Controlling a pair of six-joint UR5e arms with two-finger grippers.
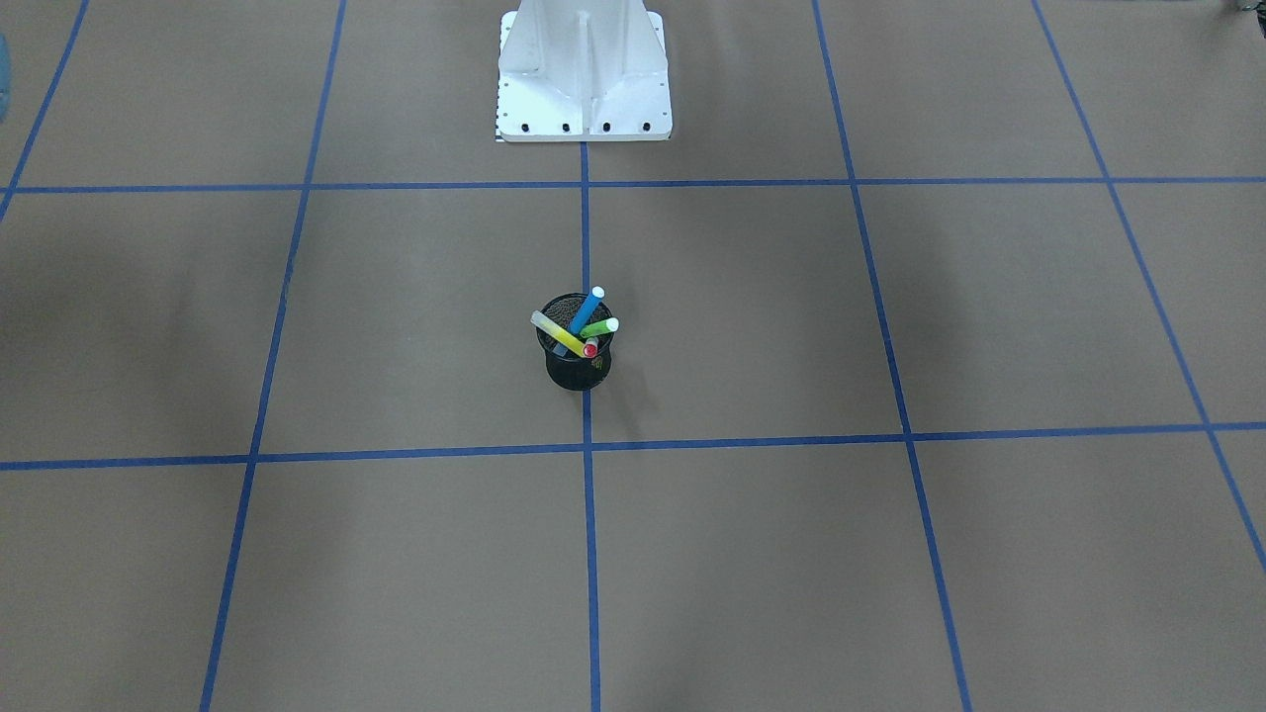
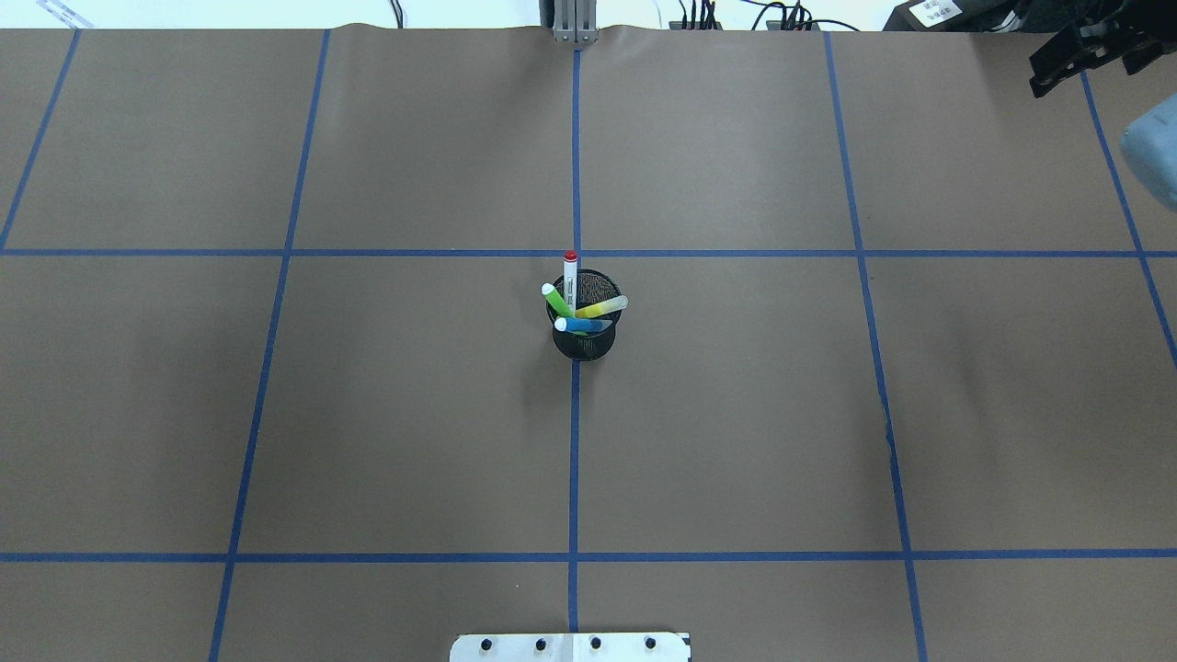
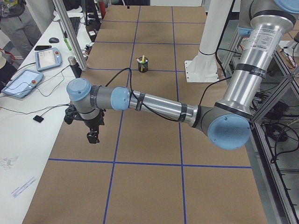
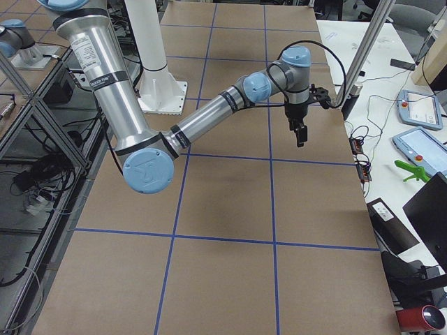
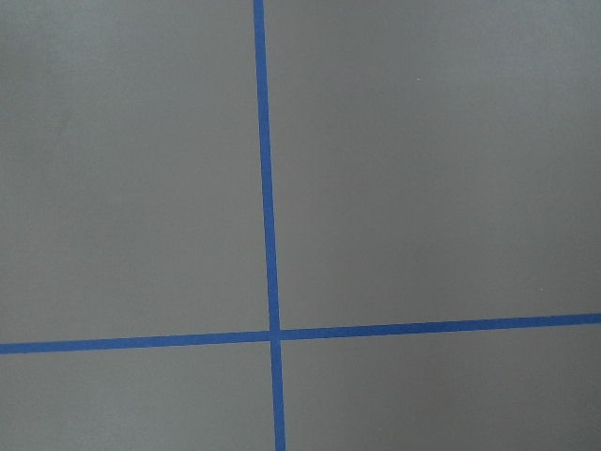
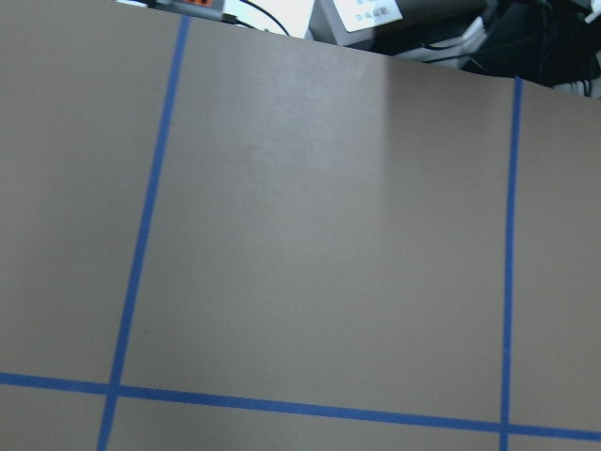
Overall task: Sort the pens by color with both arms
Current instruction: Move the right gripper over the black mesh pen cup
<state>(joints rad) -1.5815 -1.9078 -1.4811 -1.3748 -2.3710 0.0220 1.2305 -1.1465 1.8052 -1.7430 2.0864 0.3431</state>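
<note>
— Across the table from the robot, what do you count?
— One cup (image 1: 579,374), standing on the blue tape (image 1: 586,247) that runs down the middle of the table (image 1: 890,297). Four pens stand in it: one blue pen (image 1: 589,309), one green pen (image 1: 599,327), one yellow pen (image 1: 554,336) and one red-capped pen (image 1: 590,348). They lean across each other. No arm shows here.

— And from overhead?
— The same four pens in one cup. The right gripper (image 2: 1071,55) sits at the far right corner, well apart from the cup. Its fingers are apart.

— The left-end view?
— One left arm (image 3: 159,106) is stretched out. The left gripper (image 3: 93,136) hangs over the table near its edge, and the cup is far off behind it. I cannot tell the state of the fingers.

— The right-end view?
— One right arm (image 4: 209,115), with its gripper pointing down near the far edge. The fingers are wide open.

— The wrist cameras?
— Brown table and blue tape, plus black gear and cables past the table's edge in the right one. No pens and no fingers show.

— What could go wrong?
— I think pulling one pen could drag a crossed neighbour out or tip the light cup. With all four pens in one cup, two arms reaching in together could collide. The slim, smooth barrels may also slip in a loose pinch.
</note>
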